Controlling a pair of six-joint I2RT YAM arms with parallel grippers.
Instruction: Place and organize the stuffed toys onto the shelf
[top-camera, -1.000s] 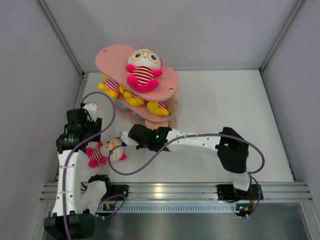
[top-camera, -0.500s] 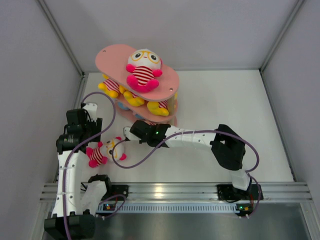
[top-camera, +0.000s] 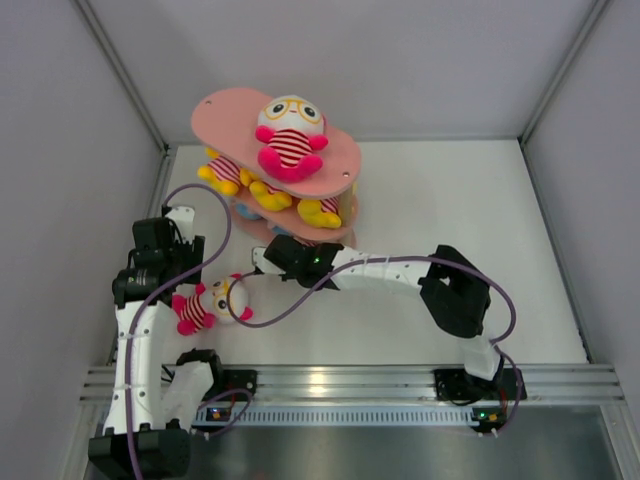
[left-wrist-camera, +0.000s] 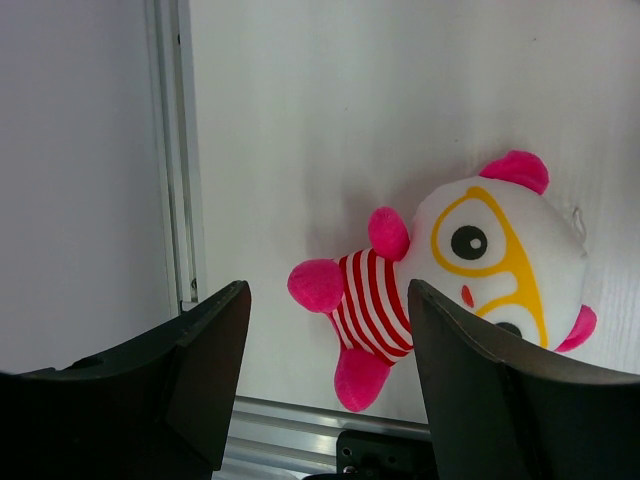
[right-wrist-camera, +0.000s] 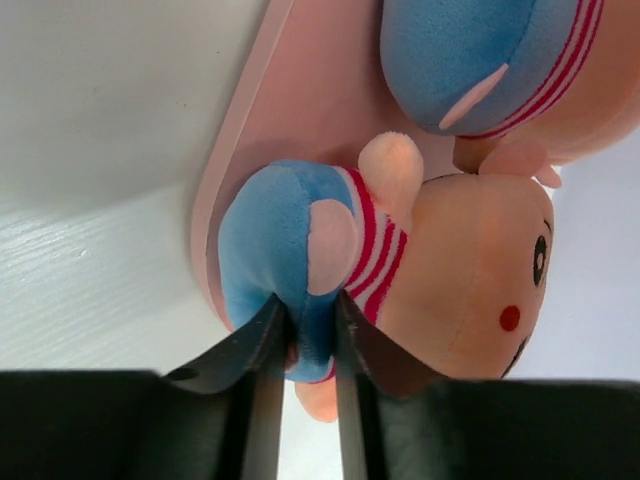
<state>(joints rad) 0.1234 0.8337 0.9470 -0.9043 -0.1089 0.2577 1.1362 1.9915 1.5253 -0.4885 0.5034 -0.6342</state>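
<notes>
While pinched (right end effector), peach toy touches shelf.

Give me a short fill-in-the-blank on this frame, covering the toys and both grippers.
The pink-limbed doll lying on the table wears yellow ____.
The right gripper pinches the peach-faced doll by its ____ shorts.
The left gripper hangs ____ over the pink-limbed doll.
Missing words: glasses; blue; open.

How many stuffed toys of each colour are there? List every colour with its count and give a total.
Pink toys: 2
Yellow toys: at least 2, partly hidden
Blue-shorts toys: 3
Total: at least 7
</notes>
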